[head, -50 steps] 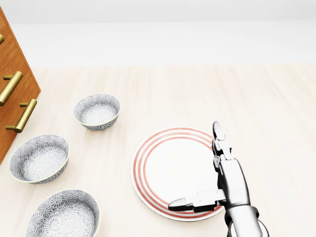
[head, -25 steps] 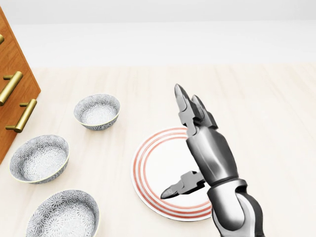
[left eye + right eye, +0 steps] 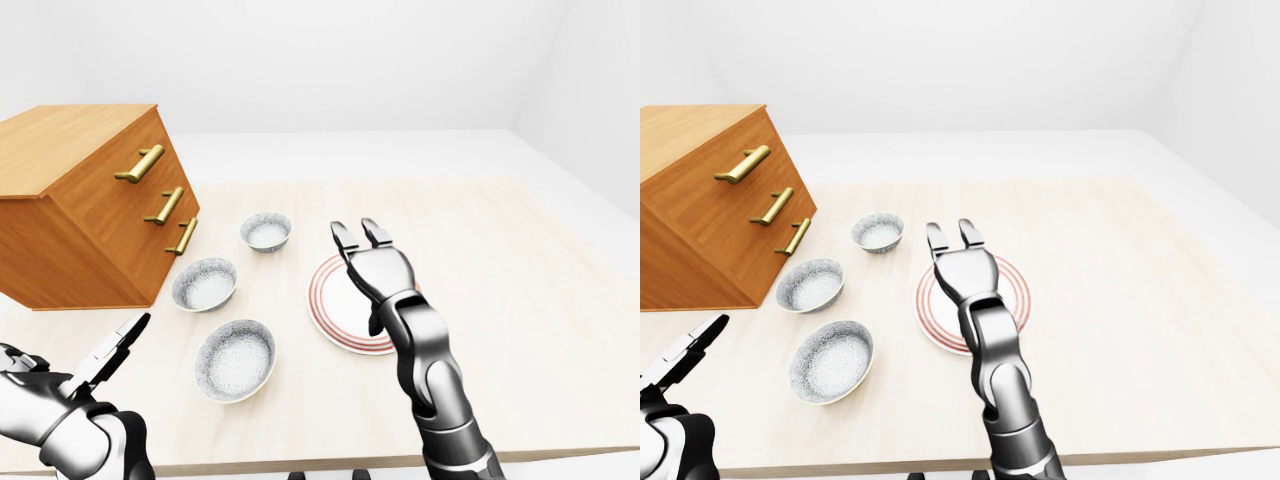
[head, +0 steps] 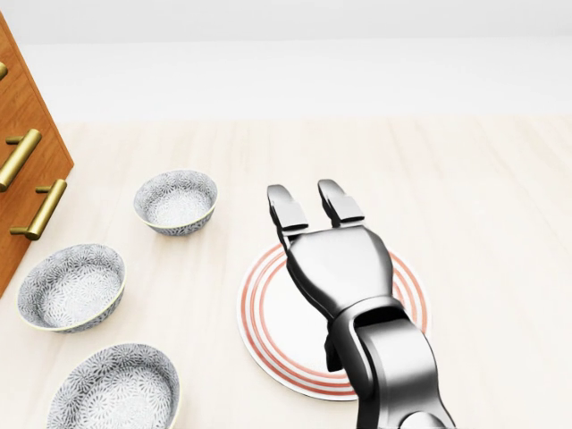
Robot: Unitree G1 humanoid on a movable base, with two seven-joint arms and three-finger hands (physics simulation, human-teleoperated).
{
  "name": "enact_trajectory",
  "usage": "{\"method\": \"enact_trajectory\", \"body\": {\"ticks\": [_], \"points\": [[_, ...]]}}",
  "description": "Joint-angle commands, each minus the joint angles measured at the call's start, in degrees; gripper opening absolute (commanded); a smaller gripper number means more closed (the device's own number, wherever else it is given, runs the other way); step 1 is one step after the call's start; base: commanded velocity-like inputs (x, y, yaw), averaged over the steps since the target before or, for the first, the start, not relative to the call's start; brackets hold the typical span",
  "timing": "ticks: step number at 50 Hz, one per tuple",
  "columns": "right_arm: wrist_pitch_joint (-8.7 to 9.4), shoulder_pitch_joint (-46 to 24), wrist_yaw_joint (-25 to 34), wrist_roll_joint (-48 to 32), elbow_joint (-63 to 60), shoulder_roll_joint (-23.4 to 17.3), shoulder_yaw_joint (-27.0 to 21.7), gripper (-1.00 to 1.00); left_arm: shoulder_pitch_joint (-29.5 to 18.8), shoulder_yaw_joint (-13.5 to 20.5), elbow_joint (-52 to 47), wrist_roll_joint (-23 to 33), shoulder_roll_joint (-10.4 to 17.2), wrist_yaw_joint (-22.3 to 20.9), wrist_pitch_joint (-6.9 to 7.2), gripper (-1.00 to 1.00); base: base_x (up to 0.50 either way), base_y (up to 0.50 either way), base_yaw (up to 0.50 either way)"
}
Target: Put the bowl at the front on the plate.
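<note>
Three bowls [image 4: 114, 390] beside plate [image 4: 268, 304]; right hand [image 4: 313, 210] spread.

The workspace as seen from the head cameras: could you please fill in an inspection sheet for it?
Surface: pale wooden table, level, bare on its right side.
Job's things: three patterned bowls in a row; the bowl nearest the bottom sits empty left of the plate. The plate holds nothing.
Clutter: middle bowl, far bowl.
Hands: right hand raised over the plate, fingers open, holding nothing. Left hand low at the left edge, fingers extended, empty.
Cables: nothing seen.
Surroundings: wooden drawer chest with brass handles at the table's left; white walls and floor.
</note>
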Motion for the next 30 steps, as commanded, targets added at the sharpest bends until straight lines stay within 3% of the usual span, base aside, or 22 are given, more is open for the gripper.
{"method": "enact_trajectory", "body": {"ticks": [1,12,30], "points": [[0.0,-0.55,6.68,-14.14,-0.8,3.64,2.78,1.0,0.06,0.04,0.16,0.02,-0.07,0.0,0.0,1.0,0.0,0.0,0.0],[0.0,1.46,6.68,-22.58,-2.89,6.23,6.73,1.0,0.21,0.16,-0.35,-0.07,-0.08,0.0,0.0,1.0,0.0,0.0,0.0],[0.0,2.94,6.68,-22.11,-2.6,6.64,7.22,1.0,0.42,0.35,-0.79,-0.1,-0.3,0.0,0.0,1.0,0.0,0.0,0.0]]}}
